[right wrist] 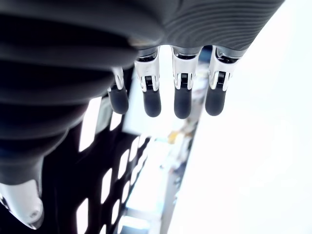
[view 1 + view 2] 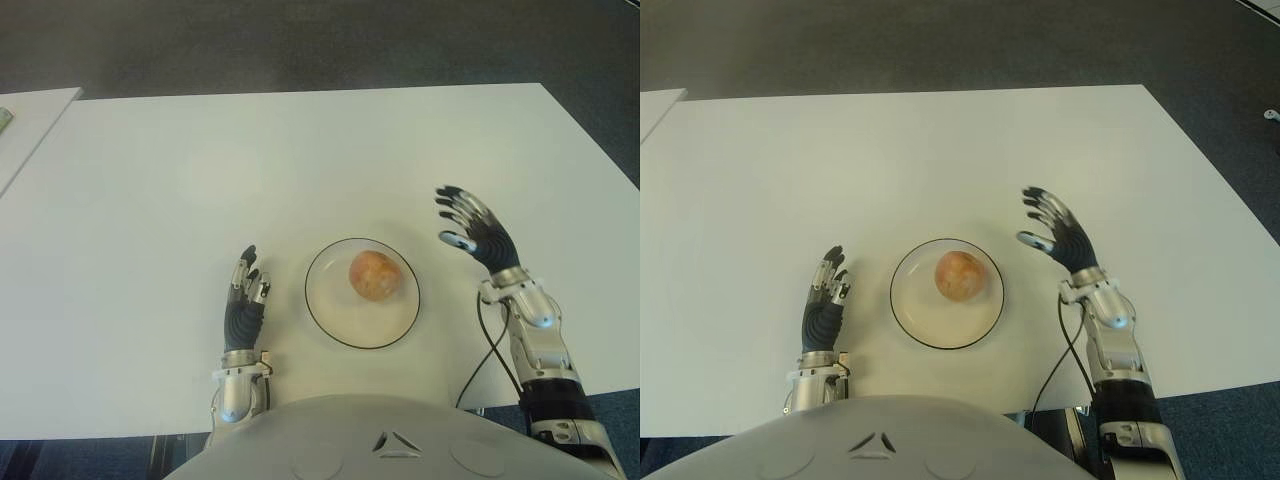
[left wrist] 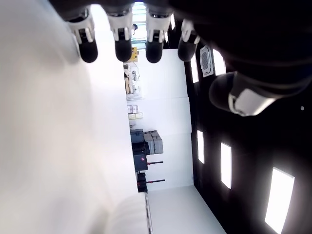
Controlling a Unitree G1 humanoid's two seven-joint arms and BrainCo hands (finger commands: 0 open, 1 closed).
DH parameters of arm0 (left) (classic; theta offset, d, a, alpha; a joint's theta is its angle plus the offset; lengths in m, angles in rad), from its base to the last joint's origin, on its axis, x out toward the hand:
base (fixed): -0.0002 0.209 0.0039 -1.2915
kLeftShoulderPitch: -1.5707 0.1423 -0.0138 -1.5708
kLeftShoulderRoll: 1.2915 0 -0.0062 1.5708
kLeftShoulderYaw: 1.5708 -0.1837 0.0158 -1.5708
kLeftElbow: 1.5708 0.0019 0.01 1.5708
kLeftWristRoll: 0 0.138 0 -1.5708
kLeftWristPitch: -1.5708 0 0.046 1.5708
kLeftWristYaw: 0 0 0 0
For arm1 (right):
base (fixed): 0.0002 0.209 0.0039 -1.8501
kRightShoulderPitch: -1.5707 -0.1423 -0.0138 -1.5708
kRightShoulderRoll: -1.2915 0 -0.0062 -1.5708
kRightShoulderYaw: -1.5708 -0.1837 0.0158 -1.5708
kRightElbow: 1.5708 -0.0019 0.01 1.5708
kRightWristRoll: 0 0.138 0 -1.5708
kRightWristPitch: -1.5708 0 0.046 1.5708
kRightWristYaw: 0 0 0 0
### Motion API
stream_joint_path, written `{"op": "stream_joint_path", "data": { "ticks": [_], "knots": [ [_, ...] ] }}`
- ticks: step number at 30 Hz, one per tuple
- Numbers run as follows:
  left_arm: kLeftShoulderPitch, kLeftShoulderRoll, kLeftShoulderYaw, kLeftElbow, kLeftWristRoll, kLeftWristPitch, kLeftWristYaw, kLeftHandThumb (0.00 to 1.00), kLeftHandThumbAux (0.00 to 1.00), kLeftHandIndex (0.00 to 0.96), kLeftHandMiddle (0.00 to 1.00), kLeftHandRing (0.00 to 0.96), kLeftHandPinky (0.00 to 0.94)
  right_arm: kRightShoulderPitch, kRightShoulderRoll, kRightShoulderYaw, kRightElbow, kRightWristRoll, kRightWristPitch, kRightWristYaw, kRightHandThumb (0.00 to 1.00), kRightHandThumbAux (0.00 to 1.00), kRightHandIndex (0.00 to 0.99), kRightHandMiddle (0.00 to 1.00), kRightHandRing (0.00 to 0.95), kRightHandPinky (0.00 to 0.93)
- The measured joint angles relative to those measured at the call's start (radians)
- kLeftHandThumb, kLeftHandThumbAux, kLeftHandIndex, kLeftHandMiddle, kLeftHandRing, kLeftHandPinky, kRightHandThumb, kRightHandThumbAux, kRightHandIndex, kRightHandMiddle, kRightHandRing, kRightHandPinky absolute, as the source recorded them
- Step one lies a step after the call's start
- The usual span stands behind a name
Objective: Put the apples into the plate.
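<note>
Left eye view, one apple [image 2: 372,274] in one plate [image 2: 325,316], left hand [image 2: 243,305] and right hand [image 2: 478,233] flanking, fingers spread, empty.

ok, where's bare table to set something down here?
Most of the table beyond the plate and both hands is bare. Tight spots: the gaps between the plate, holding the apple, and the open left hand and open right hand.

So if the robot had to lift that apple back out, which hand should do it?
Probably the right hand: it is raised and open beside the plate, palm turned toward the apple. The left hand shows lower on the plate's other side, also empty.
</note>
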Motion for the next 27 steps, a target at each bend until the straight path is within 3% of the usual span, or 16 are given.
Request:
{"op": "stream_joint_path", "data": {
  "ticks": [11,27],
  "knots": [
    [0.003,0.0,-0.008,-0.014,-0.013,0.03,-0.001,0.0,0.419,0.0,0.002,0.0,0.059,0.075,0.078,-0.105,-0.035,0.128,0.089,0.003,0.299,0.63,0.216,0.192,0.168,0.21],
    [0.005,0.009,-0.016,-0.017,-0.016,0.038,-0.001,0.008,0.413,0.0,0.002,0.0,0.055,0.125,0.103,-0.127,-0.044,0.103,0.118,0.012,0.246,0.642,0.186,0.21,0.181,0.196]
  ]
}}
